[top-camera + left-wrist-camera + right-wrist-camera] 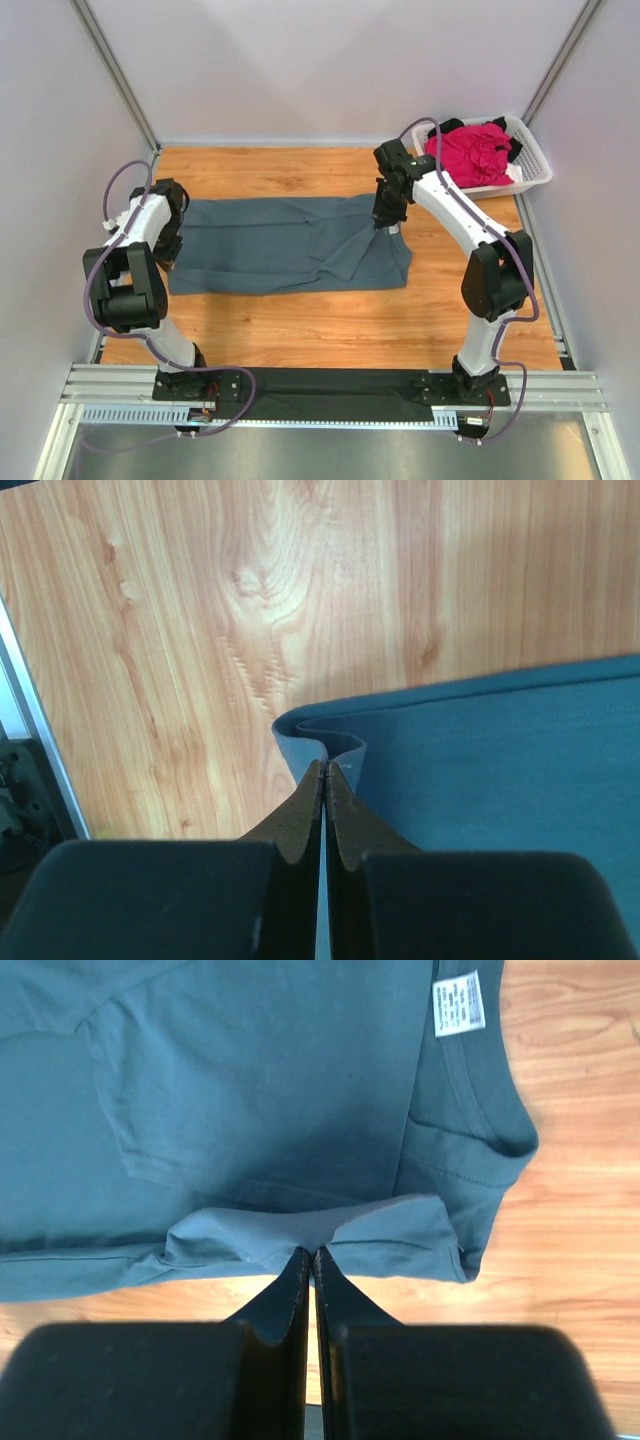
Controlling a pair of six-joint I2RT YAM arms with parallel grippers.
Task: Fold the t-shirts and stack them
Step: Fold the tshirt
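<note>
A large slate blue-grey t-shirt (pixel 280 245) lies spread across the wooden table, partly folded lengthwise. My left gripper (pixel 172 232) is shut on its left edge, which shows pinched between the jaws in the left wrist view (pixel 322 763). My right gripper (pixel 388 222) is shut on the shirt's edge near the collar (pixel 312 1250); the cloth (pixel 260 1090) hangs lifted there. A white neck label (pixel 459 1003) shows by the collar. A magenta-pink t-shirt (pixel 470 152) and a black t-shirt (pixel 497 127) lie bunched in the basket.
A white slatted plastic basket (pixel 535 165) stands at the back right corner. White walls enclose the table on three sides. A metal rail (pixel 35 730) runs along the table's left edge. Bare wood (pixel 330 330) lies in front of the shirt.
</note>
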